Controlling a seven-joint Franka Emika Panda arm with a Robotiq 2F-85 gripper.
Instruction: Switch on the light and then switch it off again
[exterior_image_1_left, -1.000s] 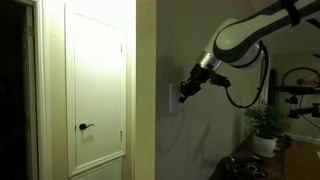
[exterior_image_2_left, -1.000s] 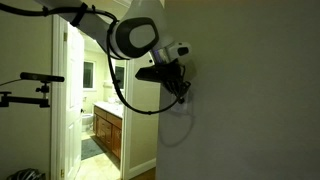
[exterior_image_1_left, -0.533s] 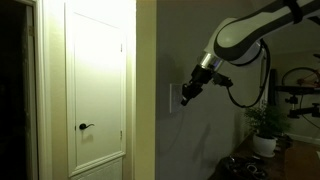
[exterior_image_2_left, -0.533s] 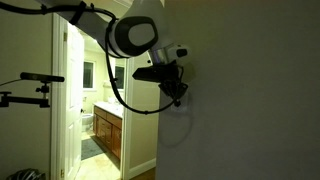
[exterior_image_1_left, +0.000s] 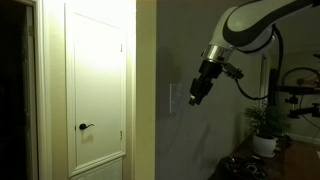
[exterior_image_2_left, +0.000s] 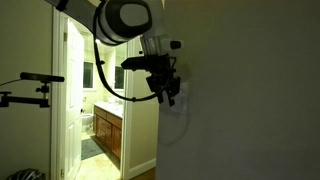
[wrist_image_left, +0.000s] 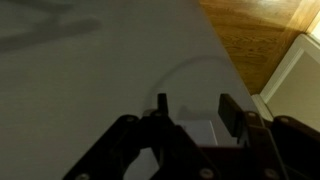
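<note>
No lamp shows; the light's switch is a small pale upright wall plate (exterior_image_1_left: 172, 97) on the grey wall. In an exterior view my gripper (exterior_image_1_left: 196, 96) hangs from the arm, pointing down, a short way off the plate and not touching it. From the opposite side the gripper (exterior_image_2_left: 167, 93) is dark against the wall edge, and the pale plate shows just behind it. In the wrist view the plate (wrist_image_left: 203, 131) lies low between two dark fingers (wrist_image_left: 233, 110). My gripper (wrist_image_left: 197, 108) is open with nothing in it.
A white door (exterior_image_1_left: 96, 85) with a black handle (exterior_image_1_left: 86, 127) stands beside the wall corner. A potted plant (exterior_image_1_left: 266, 127) sits low behind the arm. An open doorway shows a bathroom cabinet (exterior_image_2_left: 108, 135). Wooden floor (wrist_image_left: 255, 30) lies below the wall.
The gripper has drawn back from the switch plate and turned to point downward. Its jaws, shut before, now stand apart.
</note>
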